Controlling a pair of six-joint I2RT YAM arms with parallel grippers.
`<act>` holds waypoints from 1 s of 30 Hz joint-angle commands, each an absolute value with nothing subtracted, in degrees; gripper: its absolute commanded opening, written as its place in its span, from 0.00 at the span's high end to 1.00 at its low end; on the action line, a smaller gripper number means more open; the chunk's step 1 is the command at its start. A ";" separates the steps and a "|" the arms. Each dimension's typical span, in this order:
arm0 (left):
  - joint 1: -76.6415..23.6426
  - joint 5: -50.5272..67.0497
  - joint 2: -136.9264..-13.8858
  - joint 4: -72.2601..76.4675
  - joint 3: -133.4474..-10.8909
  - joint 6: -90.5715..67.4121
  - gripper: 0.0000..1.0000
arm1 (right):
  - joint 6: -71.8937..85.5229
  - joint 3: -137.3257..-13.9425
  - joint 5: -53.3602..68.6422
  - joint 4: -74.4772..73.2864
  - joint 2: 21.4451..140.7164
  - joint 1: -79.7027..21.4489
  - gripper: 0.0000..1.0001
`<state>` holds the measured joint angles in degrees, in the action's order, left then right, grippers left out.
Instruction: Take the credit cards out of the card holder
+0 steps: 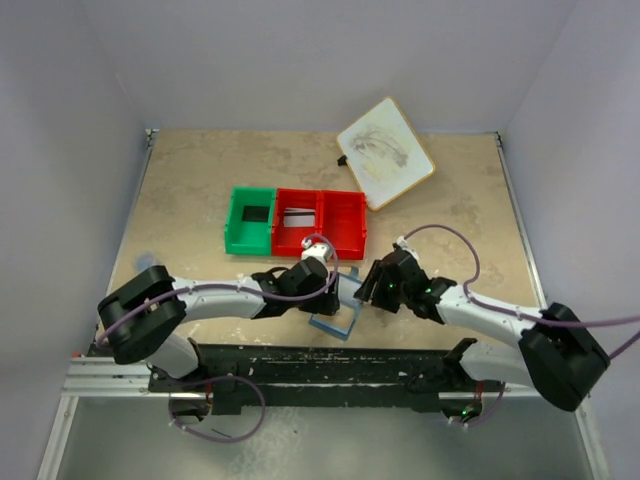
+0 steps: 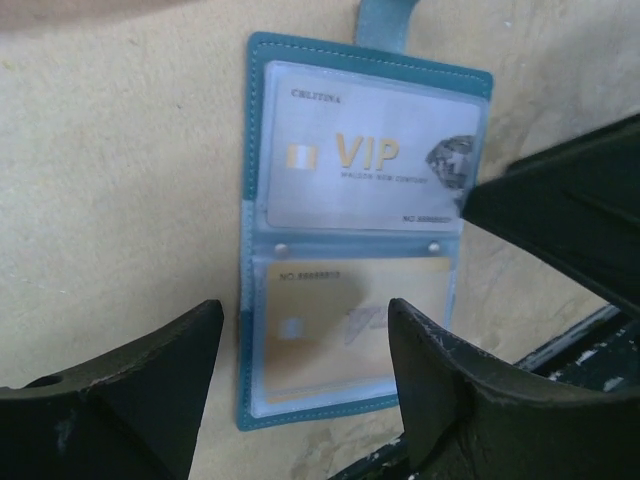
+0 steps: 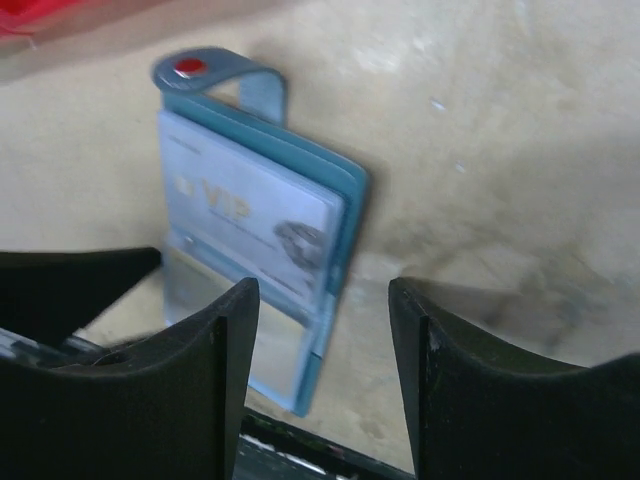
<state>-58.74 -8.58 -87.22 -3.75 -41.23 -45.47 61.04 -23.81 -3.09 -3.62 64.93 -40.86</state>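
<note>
Parts of the small blue folding card holder are lost from above, where both wrists crowd over it and only part of its pale blue shape shows. In the left wrist view two dark fingers cover the lower corners of its bottom panel, and the fine print just under "VIP" is too soft to read. The right wrist view is blurred and cuts off the bottom panel.

The holder lies open and flat on the beige table, just in front of the red plastic two-compartment bin, between the two arms. Its inside has two clear sleeves. A silver-grey credit card marked VIP in gold sits in the upper one, and a tan-gold credit card in the lower one. A blue strap with a red snap sticks out past the top edge. A grey-white card with a dark stripe lies in the red bin's left compartment, and a dark card in the green plastic bin beside it.

Jaws of the left arm stand open over the lower panel, gripping nothing. Jaws of the right arm are likewise spread wide and empty, facing the holder from the opposite side. Both arms reach low and inward over the table.
</note>
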 commanded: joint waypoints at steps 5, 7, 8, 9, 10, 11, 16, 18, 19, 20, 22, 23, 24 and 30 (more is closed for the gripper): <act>-61.47 1.47 -82.67 12.47 -29.91 -55.74 0.36 | 54.63 -34.66 3.36 8.31 79.72 -40.98 0.46; -64.06 0.93 -81.62 15.91 -28.06 -58.71 0.36 | 49.32 -40.66 1.90 5.96 83.23 -40.96 0.46; -65.96 -0.30 -81.66 16.55 -28.14 -59.49 0.36 | 47.84 -42.47 2.24 5.63 84.58 -41.10 0.47; -67.75 -1.43 -82.02 16.68 -28.75 -59.73 0.36 | 46.45 -43.57 3.94 6.11 85.71 -41.21 0.47; -69.12 -2.16 -82.78 16.63 -29.81 -59.60 0.36 | 45.21 -44.42 5.79 7.04 86.62 -41.21 0.47; -70.20 -2.71 -83.46 16.46 -31.19 -59.33 0.36 | 43.83 -45.26 7.44 7.53 87.67 -41.22 0.47; -71.47 -11.92 -80.67 8.67 -32.81 -58.29 0.36 | 40.71 -49.39 6.25 0.13 89.33 -41.17 0.47; -71.46 -16.03 -78.00 2.61 -33.42 -57.31 0.36 | 41.15 -49.88 0.49 -4.06 86.68 -41.05 0.45; -71.39 -18.13 -76.38 0.07 -33.66 -56.78 0.36 | 41.59 -49.81 -1.92 -5.65 84.93 -41.05 0.45; -71.30 -19.92 -74.50 -2.90 -33.82 -56.02 0.35 | 42.21 -49.36 -3.25 -6.67 83.07 -41.04 0.45; -70.16 -22.49 -71.05 -6.54 -34.21 -53.94 0.34 | 45.10 -47.00 -3.46 -6.54 78.97 -41.04 0.45; -68.79 -23.22 -69.67 -8.21 -34.46 -52.94 0.34 | 47.15 -45.02 -2.53 -5.17 76.90 -41.09 0.45; -66.86 -22.91 -68.53 -8.98 -34.61 -51.62 0.33 | 49.02 -42.32 -2.05 -3.26 74.61 -41.05 0.45; -52.86 -14.58 -71.33 -8.17 -37.84 -40.74 0.36 | 64.85 -24.80 3.33 14.61 65.03 -43.27 0.51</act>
